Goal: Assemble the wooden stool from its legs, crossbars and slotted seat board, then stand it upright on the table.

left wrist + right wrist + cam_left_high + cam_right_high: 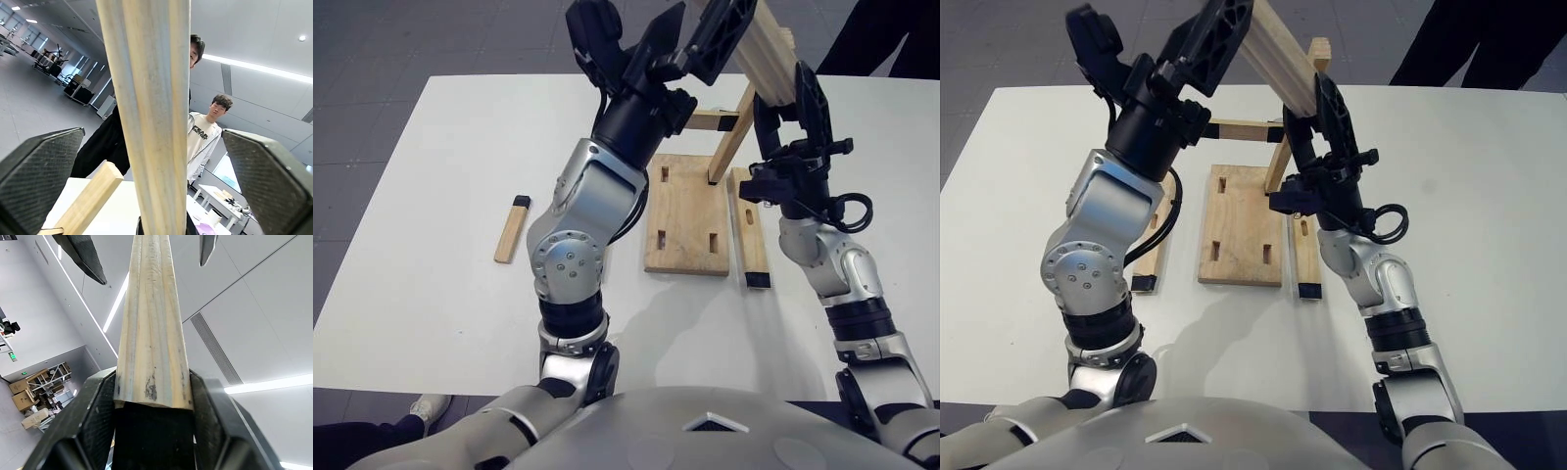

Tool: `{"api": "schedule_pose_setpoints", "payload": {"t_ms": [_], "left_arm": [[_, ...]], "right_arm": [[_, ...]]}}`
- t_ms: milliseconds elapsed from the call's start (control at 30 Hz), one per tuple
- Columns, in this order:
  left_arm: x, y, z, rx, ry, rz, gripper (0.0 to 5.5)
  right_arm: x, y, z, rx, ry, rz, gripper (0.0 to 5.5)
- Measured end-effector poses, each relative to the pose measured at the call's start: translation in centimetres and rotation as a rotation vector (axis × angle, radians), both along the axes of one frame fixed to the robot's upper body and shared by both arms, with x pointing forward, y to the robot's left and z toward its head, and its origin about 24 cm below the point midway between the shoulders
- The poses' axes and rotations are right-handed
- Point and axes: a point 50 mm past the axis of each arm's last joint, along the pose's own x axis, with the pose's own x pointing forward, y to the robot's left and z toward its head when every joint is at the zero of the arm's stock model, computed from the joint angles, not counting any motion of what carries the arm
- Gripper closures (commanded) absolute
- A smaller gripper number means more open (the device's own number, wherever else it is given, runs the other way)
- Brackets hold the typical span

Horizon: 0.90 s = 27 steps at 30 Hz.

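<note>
The right end effector is pinching the raised stool leg; the left end effector is straddling it, spread wide, not gripping.

Leg frame leans over the far right corner of the seat board, beside a leg clamped in the right gripper. The wide-open left gripper crowds its top. Loose leg lies just beside the board's right edge. You get passing room on the table around the short piece and right of the loose leg.

Silver arm shells, blk wrists, blk cables.
</note>
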Motion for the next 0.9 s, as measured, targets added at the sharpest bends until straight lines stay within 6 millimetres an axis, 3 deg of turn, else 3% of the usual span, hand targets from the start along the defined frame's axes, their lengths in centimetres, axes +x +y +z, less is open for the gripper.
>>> {"api": "schedule_pose_setpoints", "payload": {"t_ms": [267, 900], "left_arm": [[0.6, -0.5, -0.6, 0.007, 0.053, 0.013, 0.30], [0.5, -0.8, -0.5, -0.097, 0.154, -0.034, 3.17]], "right_arm": [[-0.2, 0.5, -0.1, -0.030, -0.020, -0.010, 3.47], [-0.3, 0.2, -0.8, -0.122, -0.055, -0.056, 3.47]]}}
